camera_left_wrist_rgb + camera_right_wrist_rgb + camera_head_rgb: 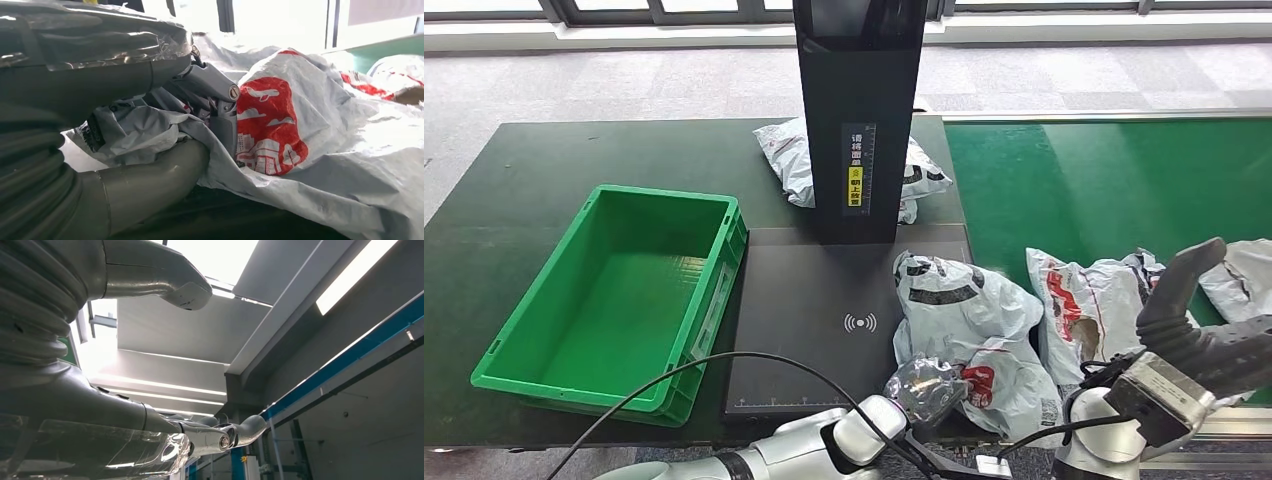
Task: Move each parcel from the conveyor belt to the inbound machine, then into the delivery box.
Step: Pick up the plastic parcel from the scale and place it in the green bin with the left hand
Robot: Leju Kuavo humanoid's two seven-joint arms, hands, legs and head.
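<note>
A crumpled white and grey parcel [959,310] with a red print lies on the right edge of the inbound machine's black plate [809,300]. My left hand [921,385], wrapped in clear film, is at the parcel's near end. In the left wrist view its fingers [222,107] and thumb pinch a fold of the parcel [300,125]. Raised over the conveyor belt [1104,180], my right hand [1199,320] has its fingers apart and holds nothing. The right wrist view shows that hand [75,385] against the ceiling. The green delivery box [724,270] stands empty left of the plate.
The machine's black tower [859,120] rises behind the plate, and another parcel [789,155] lies behind it. Two more parcels lie on the belt, one with red print [1089,305] and one at the far right [1244,275]. A black cable loops over the table's front edge.
</note>
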